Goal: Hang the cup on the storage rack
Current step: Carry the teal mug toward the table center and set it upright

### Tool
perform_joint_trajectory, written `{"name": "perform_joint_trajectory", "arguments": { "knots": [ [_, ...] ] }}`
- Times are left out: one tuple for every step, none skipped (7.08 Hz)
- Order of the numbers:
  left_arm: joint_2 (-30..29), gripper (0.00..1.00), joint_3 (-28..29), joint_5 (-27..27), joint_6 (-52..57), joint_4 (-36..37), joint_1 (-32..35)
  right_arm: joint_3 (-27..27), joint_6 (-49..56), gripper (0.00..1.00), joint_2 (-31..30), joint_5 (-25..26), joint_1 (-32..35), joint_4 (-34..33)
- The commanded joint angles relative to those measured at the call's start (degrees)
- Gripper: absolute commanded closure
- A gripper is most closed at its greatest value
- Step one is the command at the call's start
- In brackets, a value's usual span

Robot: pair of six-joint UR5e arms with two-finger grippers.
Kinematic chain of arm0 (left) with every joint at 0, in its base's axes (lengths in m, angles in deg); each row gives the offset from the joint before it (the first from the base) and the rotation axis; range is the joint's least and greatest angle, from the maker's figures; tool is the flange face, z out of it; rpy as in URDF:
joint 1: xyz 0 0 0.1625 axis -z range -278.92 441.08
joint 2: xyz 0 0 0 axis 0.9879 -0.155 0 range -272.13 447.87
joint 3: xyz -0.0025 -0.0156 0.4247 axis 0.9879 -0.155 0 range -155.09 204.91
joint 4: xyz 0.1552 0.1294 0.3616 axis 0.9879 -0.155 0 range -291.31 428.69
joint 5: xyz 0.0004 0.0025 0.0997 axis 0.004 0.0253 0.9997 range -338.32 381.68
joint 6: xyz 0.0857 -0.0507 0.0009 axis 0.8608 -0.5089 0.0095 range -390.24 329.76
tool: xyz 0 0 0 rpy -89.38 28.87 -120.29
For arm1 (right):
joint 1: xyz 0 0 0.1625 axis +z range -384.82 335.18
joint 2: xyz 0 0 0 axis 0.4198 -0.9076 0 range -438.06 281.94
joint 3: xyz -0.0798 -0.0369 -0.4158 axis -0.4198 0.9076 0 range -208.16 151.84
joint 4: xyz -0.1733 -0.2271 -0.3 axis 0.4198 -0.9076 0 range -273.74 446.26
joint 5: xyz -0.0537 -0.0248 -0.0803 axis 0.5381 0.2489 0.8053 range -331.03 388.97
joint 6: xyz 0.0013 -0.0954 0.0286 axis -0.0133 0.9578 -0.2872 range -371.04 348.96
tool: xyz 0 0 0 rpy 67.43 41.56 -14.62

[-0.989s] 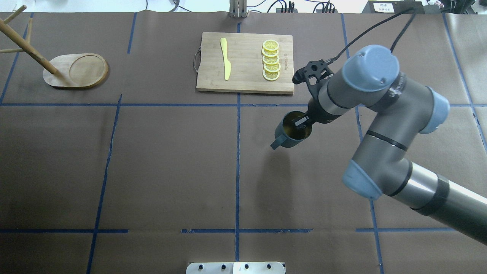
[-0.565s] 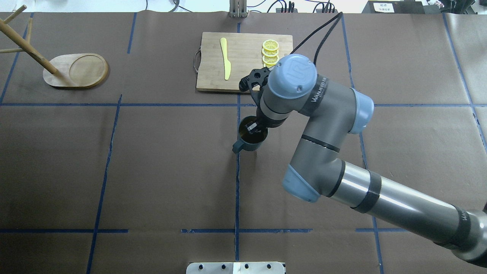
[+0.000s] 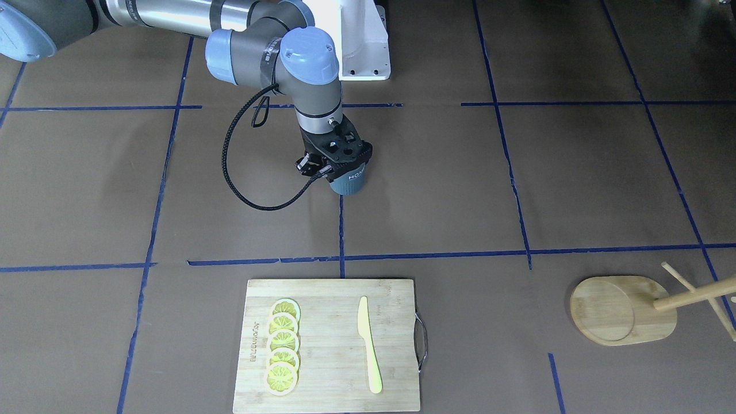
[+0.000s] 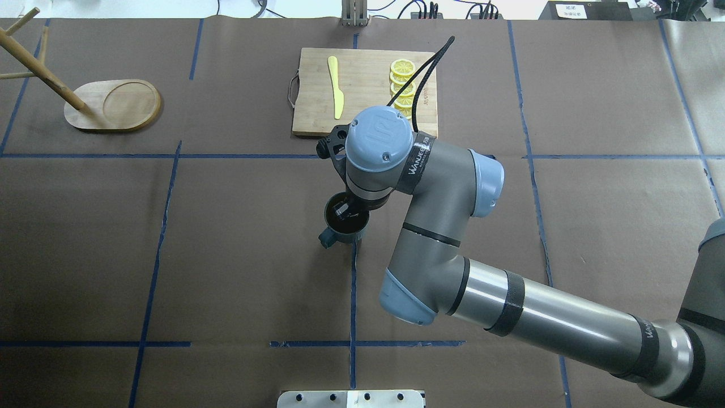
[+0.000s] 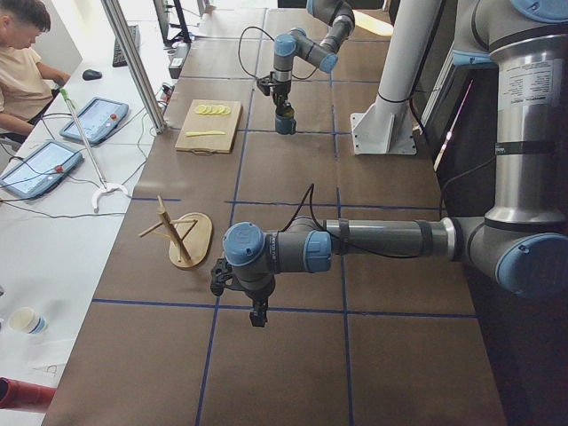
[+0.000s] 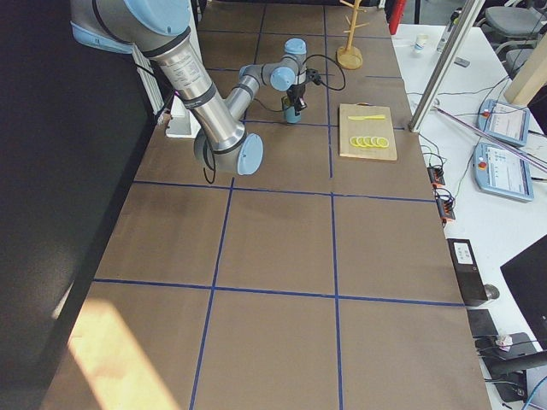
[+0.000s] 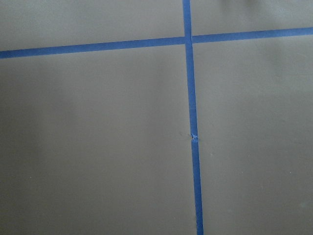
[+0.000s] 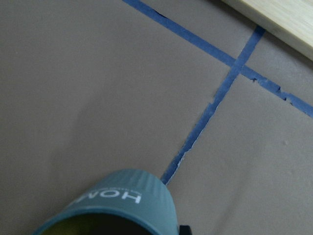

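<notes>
The right end effector [image 4: 351, 211] pinches the cup [image 4: 346, 233] by its rim, leaving the handle [image 4: 326, 241] free for the rack [image 4: 113, 107] well to its left.

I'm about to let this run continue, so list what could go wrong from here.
1. The right tool pinches the cup only by its rim wall; it may slip or tilt in transit.
2. The storage rack stands far across the table, with the left arm near it: the arms could collide there.

Robotics lab: tape-gridded worktable [image 4: 226, 255], teach pendants [image 5: 93, 120], seated operator [image 5: 22, 62] alongside.
</notes>
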Motion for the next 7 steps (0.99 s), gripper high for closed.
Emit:
{"name": "perform_joint_trajectory", "arguments": {
  "knots": [
    [0.00, 0.00, 0.04, 0.03, 0.00, 0.01, 0.00, 0.29, -0.17, 0.03, 0.17, 0.38, -0.67, 0.25],
    [0.00, 0.00, -0.05, 0.03, 0.00, 0.10, 0.00, 0.21, -0.08, 0.00, 0.00, 0.30, -0.67, 0.25],
    [0.00, 0.00, -0.05, 0.03, 0.00, 0.10, 0.00, -0.23, 0.00, 0.00, 0.09, 0.21, -0.67, 0.25],
    [0.00, 0.00, -0.05, 0.03, 0.00, 0.10, 0.00, -2.85, -0.08, 0.00, 0.26, -0.05, -0.32, -0.79],
    [0.00, 0.00, -0.14, -0.06, 0.00, 0.10, 0.00, -6.18, -0.08, 0.00, 0.78, -0.14, 0.64, -4.98],
    [0.00, 0.00, -0.14, -0.06, 0.00, 0.01, 0.00, -10.04, -0.17, 0.00, 1.66, -2.23, 2.74, -11.29],
    [0.00, 0.00, -0.14, -0.06, 0.00, 0.01, 0.00, -11.38, -5.22, 0.00, 1.32, -4.69, 5.02, -12.74]
  ]
}}
